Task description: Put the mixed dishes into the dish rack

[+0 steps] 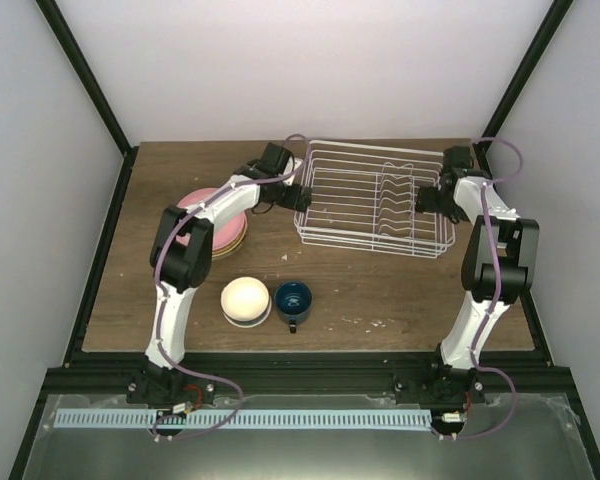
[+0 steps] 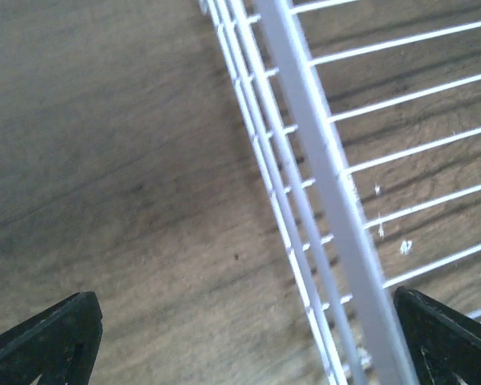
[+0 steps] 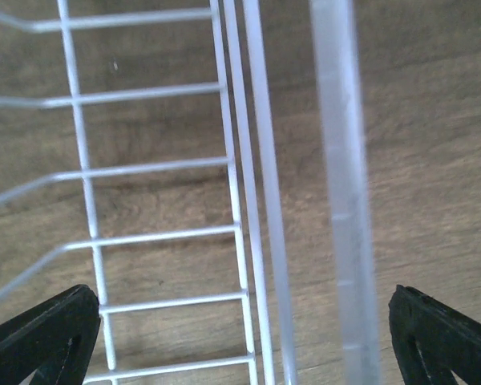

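Where white walls (image 1: 310, 60) meet, a wooden table (image 1: 380, 290) holds the dish rack (image 1: 375, 200).

white wire rack (image 1: 372, 246), pink plate (image 1: 230, 224), cream bowl (image 1: 245, 297), dark blue mug (image 1: 292, 298)

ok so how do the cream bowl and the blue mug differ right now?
Colour: the cream bowl is pale, the blue mug is dark. Width: the bowl is clearly wider than the mug. Shape: the mug has a handle pointing toward the near edge, while the bowl shows none. Shared: both sit side by side on the table, outside the dish rack.
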You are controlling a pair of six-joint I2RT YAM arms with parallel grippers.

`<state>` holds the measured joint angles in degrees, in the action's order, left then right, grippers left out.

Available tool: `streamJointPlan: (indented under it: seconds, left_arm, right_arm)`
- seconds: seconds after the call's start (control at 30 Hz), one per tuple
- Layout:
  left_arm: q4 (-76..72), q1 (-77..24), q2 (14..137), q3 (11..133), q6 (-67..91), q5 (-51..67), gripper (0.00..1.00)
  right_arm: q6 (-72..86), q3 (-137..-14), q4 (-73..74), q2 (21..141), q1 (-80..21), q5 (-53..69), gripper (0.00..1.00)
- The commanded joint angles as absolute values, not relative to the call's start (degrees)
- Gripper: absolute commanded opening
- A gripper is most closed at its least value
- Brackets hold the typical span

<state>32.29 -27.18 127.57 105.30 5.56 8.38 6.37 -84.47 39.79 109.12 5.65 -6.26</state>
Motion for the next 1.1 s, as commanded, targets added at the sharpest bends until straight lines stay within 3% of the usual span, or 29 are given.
streamJointPlan:
  seconds: [0.0,0.53,1.07]
  left_arm:
    - [33.6,-27.3,124.6,99.8,4.1,5.9,1.00]
    - [33.8,-27.3,115.3,86.7,5.3,4.0,1.00]
    - [36.3,-27.3,103.3,75.7,7.4,0.0,1.00]
  right_arm:
    - [6.6,-81.4,37.6,109.2,5.4,-5.4,1.00]
    - [7.9,-75.1,36.0,104.8,3.7,-1.0,1.00]
    - [12.1,-71.8,38.0,100.9,-6.1,-2.5,1.00]
